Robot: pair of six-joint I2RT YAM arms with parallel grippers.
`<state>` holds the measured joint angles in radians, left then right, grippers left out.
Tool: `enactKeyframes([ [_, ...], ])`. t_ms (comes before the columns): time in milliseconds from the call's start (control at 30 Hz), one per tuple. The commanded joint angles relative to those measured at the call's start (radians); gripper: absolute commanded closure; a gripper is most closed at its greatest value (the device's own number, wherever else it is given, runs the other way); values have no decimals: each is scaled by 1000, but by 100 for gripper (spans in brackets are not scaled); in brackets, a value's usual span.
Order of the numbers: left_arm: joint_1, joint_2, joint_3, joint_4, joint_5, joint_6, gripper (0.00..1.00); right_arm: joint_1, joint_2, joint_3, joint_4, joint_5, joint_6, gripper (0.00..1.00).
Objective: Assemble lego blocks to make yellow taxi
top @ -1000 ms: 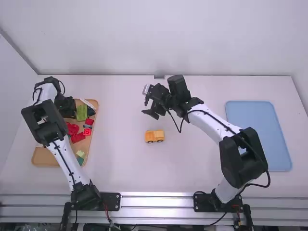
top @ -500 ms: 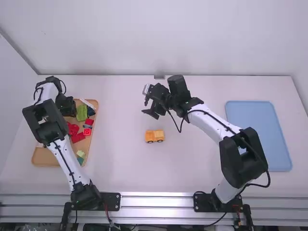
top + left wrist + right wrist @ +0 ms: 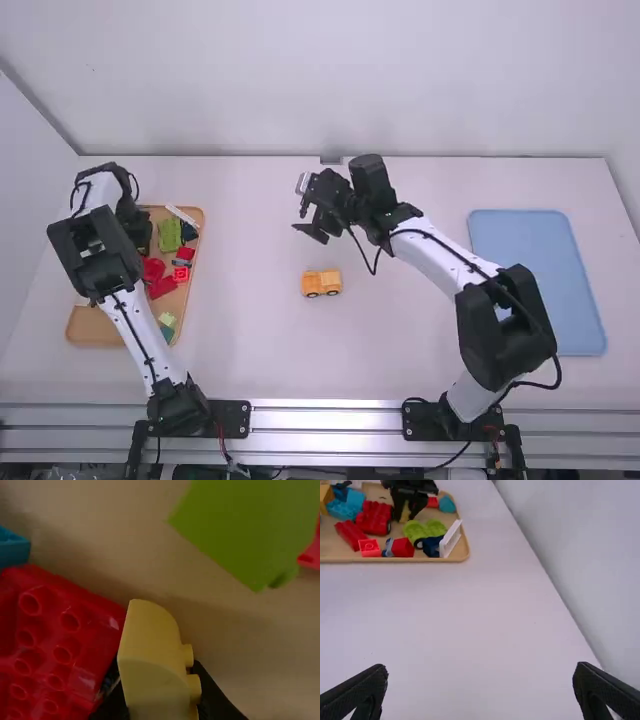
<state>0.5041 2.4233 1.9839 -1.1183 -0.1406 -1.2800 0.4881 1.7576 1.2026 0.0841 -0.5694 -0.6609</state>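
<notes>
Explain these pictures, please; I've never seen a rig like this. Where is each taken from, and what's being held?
You see a left arm and a right arm at a white table. The high view looks down from above and behind; each wrist view comes from that arm's own wrist. A tan tray of loose blocks lies left, a small yellow-orange vehicle mid-table, a flat blue panel right. The left gripper, at the tray, holds a pale yellow block. The right gripper hangs open and empty.
</notes>
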Motion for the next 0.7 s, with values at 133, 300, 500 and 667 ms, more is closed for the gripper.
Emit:
enactKeyframes([
  [133,1,3,-25,106,37,433,87,3,4,-27,15,-5,-2,1],
  [300,1,-3,11,150,232,636,98,-5,4,-27,26,-3,26,1],
  [500,-2,-59,124,-15,171,642,98,-40,4,-27,61,74,228,1],
  [667,-24,-155,129,-68,140,679,98,-83,4,-27,62,-11,289,1],
])
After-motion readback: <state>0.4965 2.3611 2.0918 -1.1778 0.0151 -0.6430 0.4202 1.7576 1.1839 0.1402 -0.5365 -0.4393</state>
